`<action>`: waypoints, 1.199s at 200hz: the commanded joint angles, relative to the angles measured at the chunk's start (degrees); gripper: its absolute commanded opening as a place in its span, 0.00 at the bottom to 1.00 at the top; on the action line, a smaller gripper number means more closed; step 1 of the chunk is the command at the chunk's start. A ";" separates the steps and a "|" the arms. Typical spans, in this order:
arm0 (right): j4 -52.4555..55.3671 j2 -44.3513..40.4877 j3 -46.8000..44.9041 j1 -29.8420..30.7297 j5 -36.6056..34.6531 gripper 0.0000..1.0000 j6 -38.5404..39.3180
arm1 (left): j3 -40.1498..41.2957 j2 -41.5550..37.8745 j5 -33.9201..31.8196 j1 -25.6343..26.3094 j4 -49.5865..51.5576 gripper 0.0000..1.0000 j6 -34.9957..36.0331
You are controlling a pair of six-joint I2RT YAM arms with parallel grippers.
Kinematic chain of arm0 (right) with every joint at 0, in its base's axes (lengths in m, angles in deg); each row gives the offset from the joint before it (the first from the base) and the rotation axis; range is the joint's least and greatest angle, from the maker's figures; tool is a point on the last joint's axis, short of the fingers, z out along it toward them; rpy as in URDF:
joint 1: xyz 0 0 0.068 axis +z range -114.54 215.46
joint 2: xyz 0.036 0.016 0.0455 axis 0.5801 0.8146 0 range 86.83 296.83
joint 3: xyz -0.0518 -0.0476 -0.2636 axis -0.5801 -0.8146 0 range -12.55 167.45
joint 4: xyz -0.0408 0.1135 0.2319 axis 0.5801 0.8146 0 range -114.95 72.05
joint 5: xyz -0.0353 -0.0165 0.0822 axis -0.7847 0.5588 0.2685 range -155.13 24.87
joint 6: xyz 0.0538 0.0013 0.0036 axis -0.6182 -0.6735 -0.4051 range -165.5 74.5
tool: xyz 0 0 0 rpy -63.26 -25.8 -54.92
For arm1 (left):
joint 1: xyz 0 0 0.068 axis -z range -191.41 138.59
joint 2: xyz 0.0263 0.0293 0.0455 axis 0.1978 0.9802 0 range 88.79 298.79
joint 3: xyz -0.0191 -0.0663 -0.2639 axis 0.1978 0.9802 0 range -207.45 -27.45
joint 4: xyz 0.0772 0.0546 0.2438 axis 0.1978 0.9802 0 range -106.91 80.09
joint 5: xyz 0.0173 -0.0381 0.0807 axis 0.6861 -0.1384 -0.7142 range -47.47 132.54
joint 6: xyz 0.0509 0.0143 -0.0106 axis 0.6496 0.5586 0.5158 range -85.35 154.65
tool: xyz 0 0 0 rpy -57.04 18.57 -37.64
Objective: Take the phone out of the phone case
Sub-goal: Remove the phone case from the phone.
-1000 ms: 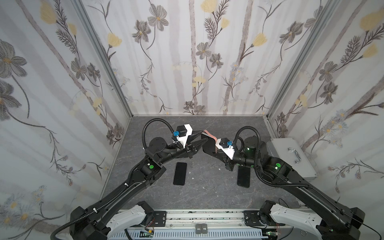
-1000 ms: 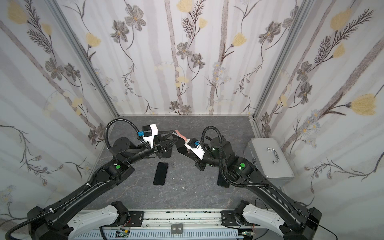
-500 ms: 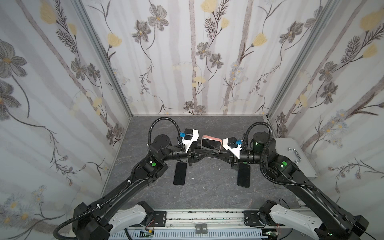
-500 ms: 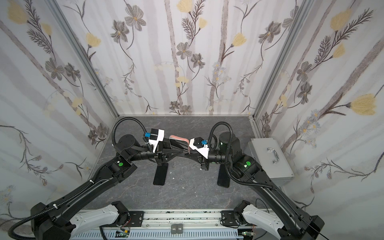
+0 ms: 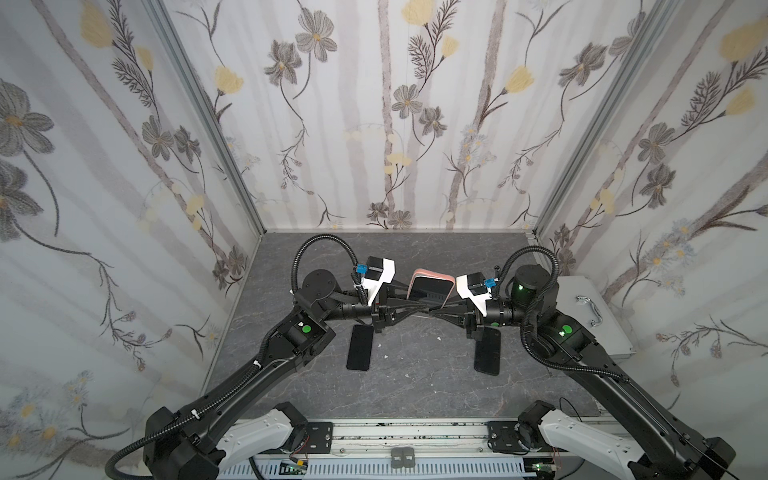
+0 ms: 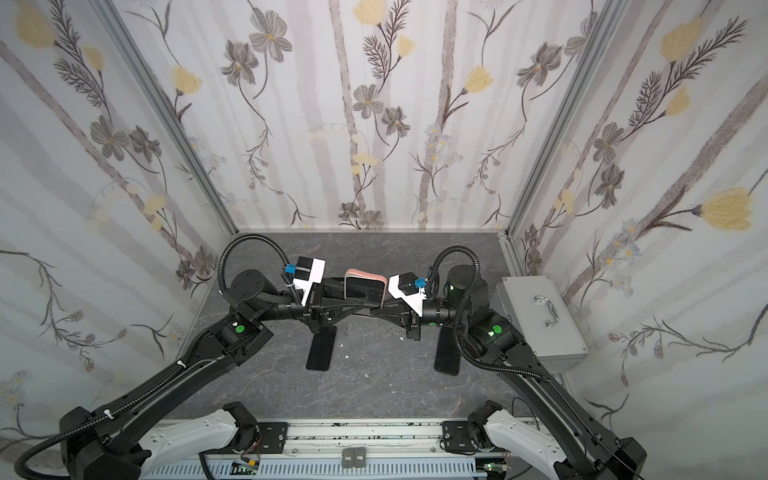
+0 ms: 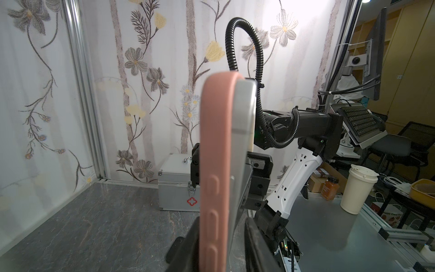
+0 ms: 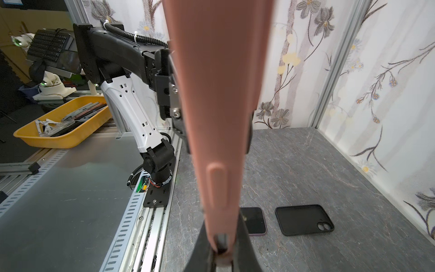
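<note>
A: Pink phone case (image 5: 428,276) with phone (image 5: 430,287) inside, held upright in mid-air over the grey tabletop (image 5: 415,374), between both arms. Dark screen facing the camera in both top views.

B: Right gripper (image 8: 220,253)?

A: Fingers pinched narrow on the case's edge, seen close in the right wrist view. Firm hold, by the look of it.

B: Left gripper (image 7: 221,235)?

A: Fingers (image 7: 255,235) straddling case and phone at the opposite edge, part open. Contact or clamping: cannot tell. In the left wrist view, silver phone frame (image 7: 244,113) already lifted clear of the pink rim at the top corner.

B: Step in hand?

A: Likely the peel: one corner out, rest still seated.

B: Next move?

A: Probably a grip on the phone body alone, not the rim, then a pull away from the case while the right hand anchors it. Risk of a slip on the smooth metal.

B: Else on the tabletop?

A: Loose black case (image 8: 304,219), bare phone (image 8: 255,223) beside it, another dark slab (image 5: 360,347) further right; first-aid box (image 7: 176,186) at the side.
</note>
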 commanded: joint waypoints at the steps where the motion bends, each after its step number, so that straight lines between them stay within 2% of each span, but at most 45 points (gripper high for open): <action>1: -5.08 -0.69 -0.64 -0.24 -9.66 0.00 -1.89 | 0.77 -1.81 -7.37 0.12 -1.90 0.52 2.06; 9: -4.55 -0.96 -0.95 -0.25 -13.00 0.00 -1.99 | 1.31 -2.69 -12.10 0.22 -1.90 0.55 3.28; 30: -1.82 -0.54 -0.56 -0.19 -18.94 0.00 -1.65 | 1.44 -4.35 -22.67 1.39 -1.86 0.55 6.95; 65: 2.89 0.94 0.85 0.41 -23.85 0.00 0.89 | -0.58 -3.97 -31.35 4.87 -1.08 0.49 14.82; 98: 4.38 1.27 1.49 2.25 -26.40 0.00 2.55 | -2.24 -1.96 -31.83 6.39 -0.23 0.45 17.47; 185: 3.11 0.35 0.79 3.52 -24.15 0.00 3.68 | -1.15 -2.87 -34.46 6.66 -0.07 0.48 18.12; 240: 3.11 0.35 0.95 4.08 -23.28 0.00 3.72 | -1.31 -2.57 -33.70 6.58 -0.04 0.49 18.01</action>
